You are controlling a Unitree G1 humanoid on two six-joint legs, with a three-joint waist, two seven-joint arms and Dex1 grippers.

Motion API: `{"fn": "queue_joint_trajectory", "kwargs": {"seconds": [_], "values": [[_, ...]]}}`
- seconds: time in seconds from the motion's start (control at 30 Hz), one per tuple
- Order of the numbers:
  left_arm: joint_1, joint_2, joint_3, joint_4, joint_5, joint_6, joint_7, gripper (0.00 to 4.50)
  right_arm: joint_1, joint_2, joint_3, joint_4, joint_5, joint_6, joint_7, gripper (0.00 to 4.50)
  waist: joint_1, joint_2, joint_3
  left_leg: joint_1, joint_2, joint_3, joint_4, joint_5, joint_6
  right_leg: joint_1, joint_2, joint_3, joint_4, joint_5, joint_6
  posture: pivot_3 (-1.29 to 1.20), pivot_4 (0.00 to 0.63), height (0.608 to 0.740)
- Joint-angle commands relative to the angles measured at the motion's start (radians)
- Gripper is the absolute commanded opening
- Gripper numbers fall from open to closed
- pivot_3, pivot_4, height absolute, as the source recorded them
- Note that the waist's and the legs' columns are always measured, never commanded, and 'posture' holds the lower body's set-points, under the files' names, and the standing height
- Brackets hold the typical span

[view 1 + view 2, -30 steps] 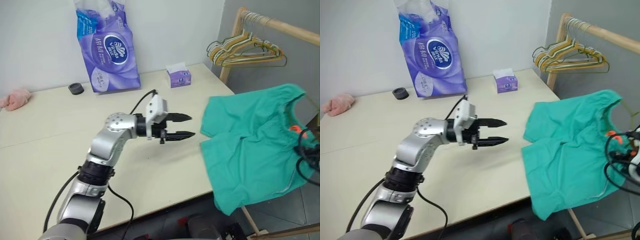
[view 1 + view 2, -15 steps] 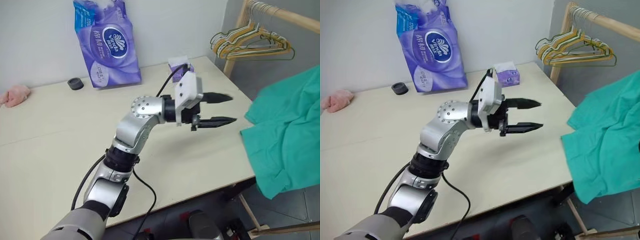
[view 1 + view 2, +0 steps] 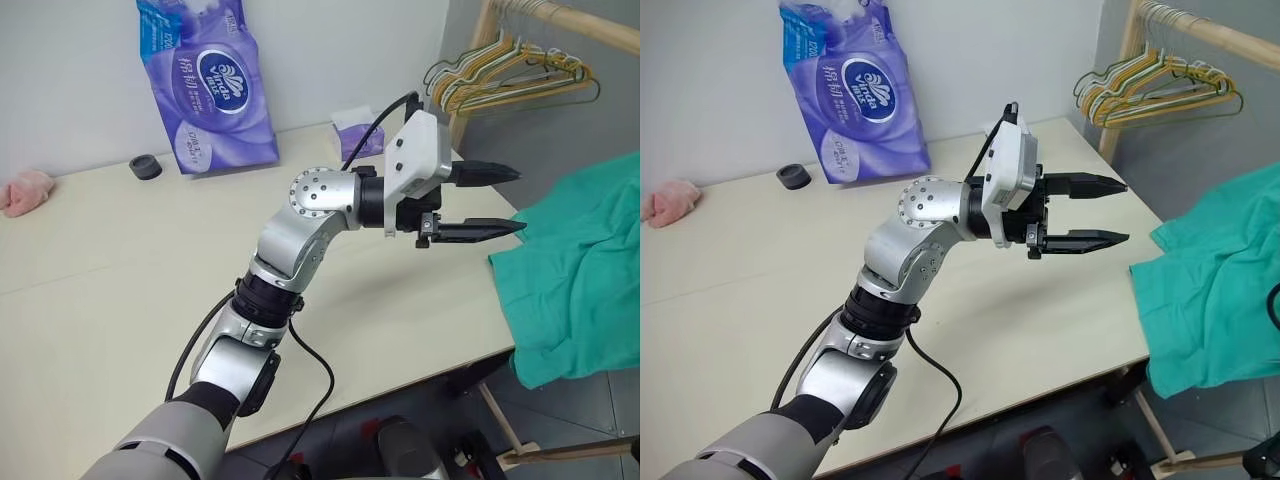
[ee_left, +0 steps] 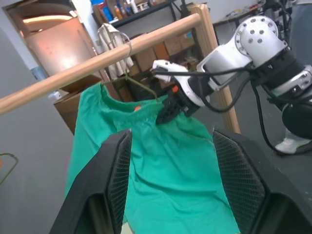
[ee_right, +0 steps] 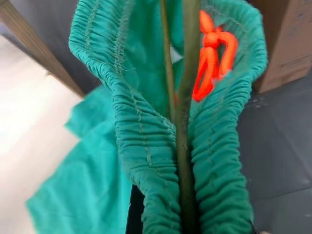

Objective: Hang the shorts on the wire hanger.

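Shorts [image 4: 161,161] hanging beside the table's right edge, waistband gathered around the wire hanger [image 5: 184,146], hook [image 4: 127,66] over the wooden rail [image 4: 97,61]. Right gripper [image 4: 168,109] clamped shut on waistband and wire together, just under the rail. Left gripper [image 3: 490,200] raised above the table [image 3: 120,260], fingers parted and empty, aimed at the shorts but clear of the cloth.

Risks from here, as judgement:
- Releasing the right grip before the hook seats fully: likely drop of hanger and shorts to the floor.
- Waistband bunched on one side of the wire: possible slide down the sloping arm once unsupported.
- Advancing the left fingers into the hanging cloth: possible snag, pulling the waistband off the wire or swinging the hook off the rail.
- Orange cord [image 5: 210,53] near the wire: possible tangle during withdrawal.
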Motion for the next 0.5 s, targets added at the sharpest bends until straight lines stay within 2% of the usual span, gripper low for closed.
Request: {"fn": "queue_joint_trajectory", "kwargs": {"seconds": [0.03, 0.1, 0.2, 0.23, 0.37, 0.5], "values": [[-0.031, -0.006, 0.001, -0.003, 0.003, -0.024, -0.004, 2.76, -0.075, 0.023, -0.067, -0.007, 0.224, 0.008, -0.255, 0.0, -0.008, 0.0, 0.002, 0.0, 0.0, 0.001, 0.0, 0.0, 0.0, 0.0, 0.0, 0.001, 0.0, 0.0, 0.0, -0.5, 0.155, 0.74], [-0.035, -0.008, 0.003, -0.001, -0.002, -0.021, -0.005, 2.76, -0.091, 0.049, -0.072, 0.011, 0.35, 0.008, -0.396, 0.0, -0.011, -0.001, 0.005, 0.0, 0.0, 0.001, 0.0, 0.0, 0.0, 0.0, 0.0, 0.003, 0.0, 0.0, 0.001, -0.5, 0.154, 0.74], [-0.036, -0.01, 0.003, -0.006, -0.008, -0.017, -0.012, 2.76, 0.121, -0.045, 0.099, 0.02, 0.844, -0.334, -0.724, 0.0, -0.008, -0.002, 0.008, 0.0, 0.0, 0.002, 0.0, 0.0, 0.0, 0.0, 0.001, 0.004, -0.001, -0.002, 0.003, -0.5, 0.15, 0.74], [-0.036, -0.011, 0.003, -0.008, -0.01, -0.014, -0.014, 2.76, 0.159, -0.064, 0.148, 0.008, 0.928, -0.423, -0.786, 0.0, -0.01, -0.003, 0.009, -0.001, 0.0, 0.003, 0.0, 0.0, 0.001, 0.0, 0.001, 0.005, -0.002, -0.002, 0.004, -0.5, 0.149, 0.74], [-0.032, -0.006, 0.001, -0.014, -0.015, -0.014, -0.032, 2.76, 0.194, -0.048, 0.27, -0.078, 0.964, -0.614, -0.854, 0.0, -0.022, -0.008, 0.012, 0.0, -0.001, 0.009, 0.0, 0.0, 0.001, 0.0, 0.001, 0.014, -0.005, -0.004, 0.014, -0.5, 0.145, 0.74], [-0.032, -0.007, 0.0, -0.011, -0.018, -0.015, -0.036, 2.76, 0.193, -0.042, 0.338, -0.129, 0.964, -0.719, -0.896, 0.0, -0.028, -0.007, 0.012, 0.0, 0.0, 0.01, -0.001, 0.0, 0.001, 0.0, 0.002, 0.015, -0.009, -0.003, 0.017, -0.5, 0.142, 0.74]]}}
